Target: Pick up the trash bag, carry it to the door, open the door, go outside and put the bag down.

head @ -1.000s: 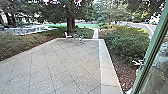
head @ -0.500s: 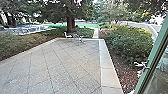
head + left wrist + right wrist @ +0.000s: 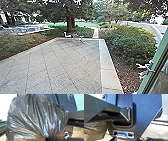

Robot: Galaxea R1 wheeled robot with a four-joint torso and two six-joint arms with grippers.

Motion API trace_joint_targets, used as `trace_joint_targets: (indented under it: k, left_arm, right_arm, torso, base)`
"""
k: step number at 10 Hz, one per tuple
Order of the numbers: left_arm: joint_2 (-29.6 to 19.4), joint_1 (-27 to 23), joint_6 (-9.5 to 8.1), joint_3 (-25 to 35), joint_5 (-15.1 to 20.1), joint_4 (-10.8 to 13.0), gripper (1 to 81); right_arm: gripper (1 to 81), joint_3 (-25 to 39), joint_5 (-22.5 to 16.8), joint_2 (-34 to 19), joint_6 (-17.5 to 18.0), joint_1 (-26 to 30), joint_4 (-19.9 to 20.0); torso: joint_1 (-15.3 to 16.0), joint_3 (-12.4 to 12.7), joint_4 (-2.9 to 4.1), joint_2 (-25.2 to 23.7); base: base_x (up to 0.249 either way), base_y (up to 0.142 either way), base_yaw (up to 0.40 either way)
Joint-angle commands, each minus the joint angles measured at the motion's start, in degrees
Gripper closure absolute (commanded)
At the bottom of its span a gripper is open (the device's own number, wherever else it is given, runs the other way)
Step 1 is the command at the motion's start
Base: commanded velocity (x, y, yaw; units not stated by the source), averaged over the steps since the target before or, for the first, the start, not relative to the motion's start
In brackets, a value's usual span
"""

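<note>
The trash bag (image 3: 37,116), dark and shiny, hangs large in the left wrist view, its folds running together at a gathered neck. At that neck my left gripper (image 3: 49,139) is shut on the plastic. Part of the bag (image 3: 94,131) appears beside my robot body in the right wrist view. In the head view the green-framed glass door (image 3: 156,66) stands open at the right, slanting away from a paved yard (image 3: 62,65). A pale metal fitting (image 3: 147,69) juts from the door's edge. My right gripper's state cannot be made out.
A light stone border (image 3: 107,67) runs along the paving's right side, with mulch and a large green bush (image 3: 130,45) beyond. Hedges (image 3: 20,46) line the left. A white chair (image 3: 67,35) stands near a tree trunk (image 3: 70,24) at the far end.
The door's edge and its fitting have moved to the right in the head view, uncovering more of the bush and mulch. The yard's border has hardly shifted.
</note>
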Motion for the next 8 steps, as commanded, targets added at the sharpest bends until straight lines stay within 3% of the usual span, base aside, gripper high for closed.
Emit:
trace_joint_targets:
  k: [1, 8]
  left_arm:
    - [-0.22, -2.36, 0.44, 0.17, 3.98, 0.02, 81.1]
    - [-0.22, -2.35, 0.44, 0.17, 3.98, 0.01, 81.1]
  right_arm:
    - [1.0, 0.37, -3.07, 0.01, -0.17, 1.22, -0.44]
    - [1.0, 0.37, -3.07, 0.10, -0.08, 1.31, -0.52]
  torso:
    - [0.00, 0.00, 0.00, 0.00]
    - [0.04, 0.00, 0.00, 0.00]
  base:
    - [0.112, 0.000, 0.000]
    - [0.112, 0.000, 0.000]
